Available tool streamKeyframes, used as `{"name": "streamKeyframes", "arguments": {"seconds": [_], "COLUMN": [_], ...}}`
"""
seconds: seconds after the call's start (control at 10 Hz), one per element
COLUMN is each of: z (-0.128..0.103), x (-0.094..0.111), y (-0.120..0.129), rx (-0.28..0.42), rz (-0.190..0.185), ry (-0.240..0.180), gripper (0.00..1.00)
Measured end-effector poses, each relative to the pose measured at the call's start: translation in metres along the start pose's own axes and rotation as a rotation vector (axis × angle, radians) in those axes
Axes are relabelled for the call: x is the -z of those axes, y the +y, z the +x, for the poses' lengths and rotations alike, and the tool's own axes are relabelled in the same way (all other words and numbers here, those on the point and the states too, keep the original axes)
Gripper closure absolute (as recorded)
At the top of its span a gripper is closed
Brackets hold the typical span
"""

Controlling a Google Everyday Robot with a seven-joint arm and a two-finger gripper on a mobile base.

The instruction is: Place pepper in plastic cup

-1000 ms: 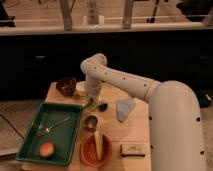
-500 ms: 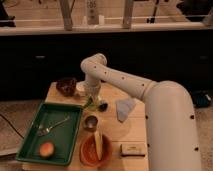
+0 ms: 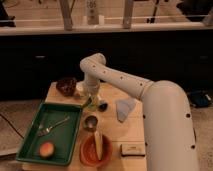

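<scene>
A green curved thing lies on the wooden table (image 3: 112,132), behind the green tray's far right corner. My gripper (image 3: 92,97) reaches straight down from the white arm (image 3: 120,80) and is above the green thing, hiding most of it. A small dark rounded thing (image 3: 102,106), which looks like the pepper, lies on the table touching or just right of the green thing. I cannot tell whether the gripper holds anything.
A small shiny metal cup (image 3: 90,122) stands just in front of the green curved thing. A green tray (image 3: 35,150) at left holds a fork (image 3: 52,127) and an orange fruit (image 3: 46,149). An orange bowl (image 3: 86,152), dark bowl (image 3: 66,85), white tub (image 3: 80,89), pale cloth (image 3: 125,108) and small box (image 3: 132,149) are around.
</scene>
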Motion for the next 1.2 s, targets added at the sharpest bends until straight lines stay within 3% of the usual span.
{"name": "streamKeyframes", "arguments": {"seconds": [1.2], "z": [-0.0024], "x": [0.0013], "y": [0.0058], "rx": [0.023], "rz": [0.004], "ry": [-0.022], "gripper": [0.20]}}
